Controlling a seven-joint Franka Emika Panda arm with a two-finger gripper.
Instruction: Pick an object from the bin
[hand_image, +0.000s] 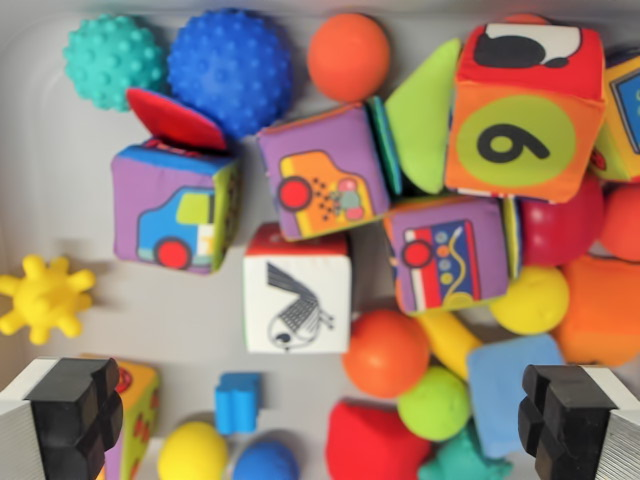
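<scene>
While I hover over the bin (40, 180), the hand (320, 420) is spread wide and empty — one finger pad at the wrist view's left bottom corner, the other at the right. Nothing picked yet. Best target looks like the white bird cube (297, 302): it sits roughly centred between the pads, with bare bin floor to its left. The orange ball (386, 352) touches or nearly touches its lower right corner, and the purple car cube (174, 208) is near on the upper left. I'd centre on the white cube, come straight down, and keep the right pad off the ball — soft cube, so it should squash and hold under a firm close.
</scene>
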